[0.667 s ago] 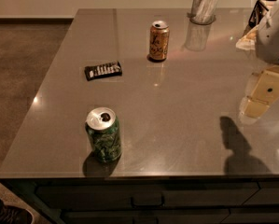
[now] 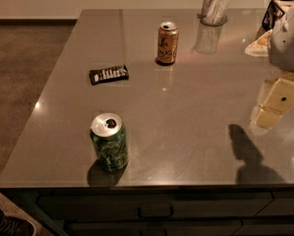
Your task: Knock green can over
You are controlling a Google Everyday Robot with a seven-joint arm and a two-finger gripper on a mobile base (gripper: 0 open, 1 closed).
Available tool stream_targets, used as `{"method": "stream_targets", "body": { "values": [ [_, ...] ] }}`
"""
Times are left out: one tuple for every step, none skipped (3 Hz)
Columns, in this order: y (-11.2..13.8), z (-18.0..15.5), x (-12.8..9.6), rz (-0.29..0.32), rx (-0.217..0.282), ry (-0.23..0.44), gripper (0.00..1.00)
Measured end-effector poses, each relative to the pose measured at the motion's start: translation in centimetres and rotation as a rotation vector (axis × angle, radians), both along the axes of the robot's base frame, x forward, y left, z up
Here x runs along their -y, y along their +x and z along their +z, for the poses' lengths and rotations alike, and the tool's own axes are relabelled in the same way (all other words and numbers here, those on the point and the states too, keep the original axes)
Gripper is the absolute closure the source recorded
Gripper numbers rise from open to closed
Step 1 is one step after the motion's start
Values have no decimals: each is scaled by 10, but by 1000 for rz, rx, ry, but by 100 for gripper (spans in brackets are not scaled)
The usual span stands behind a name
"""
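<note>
The green can (image 2: 109, 142) stands upright near the front left corner of the grey table (image 2: 186, 107), its silver top open. My gripper (image 2: 270, 116) hangs at the right edge of the view, well to the right of the can and above the table, with its shadow on the surface below. The white arm housing (image 2: 288, 38) sits above it.
An orange-gold can (image 2: 167, 43) stands upright at the table's back middle. A dark snack bar (image 2: 108, 74) lies left of centre. A metal cup (image 2: 216, 5) stands at the back. A dark basket (image 2: 277, 9) is at the back right corner. The table's front edge runs just below the green can.
My gripper and arm look a little further left. The cans have not moved.
</note>
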State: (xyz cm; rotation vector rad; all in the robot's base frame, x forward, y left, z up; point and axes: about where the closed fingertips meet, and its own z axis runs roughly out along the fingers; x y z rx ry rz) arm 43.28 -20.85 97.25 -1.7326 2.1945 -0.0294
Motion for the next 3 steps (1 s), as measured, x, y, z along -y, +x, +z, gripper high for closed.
{"method": "stream_targets", "body": {
  "values": [
    [-15, -10, -20, 61, 11, 99, 0],
    [-33, -25, -55, 103, 33, 258, 0],
    [-49, -33, -120, 198, 39, 479, 0]
  ]
}}
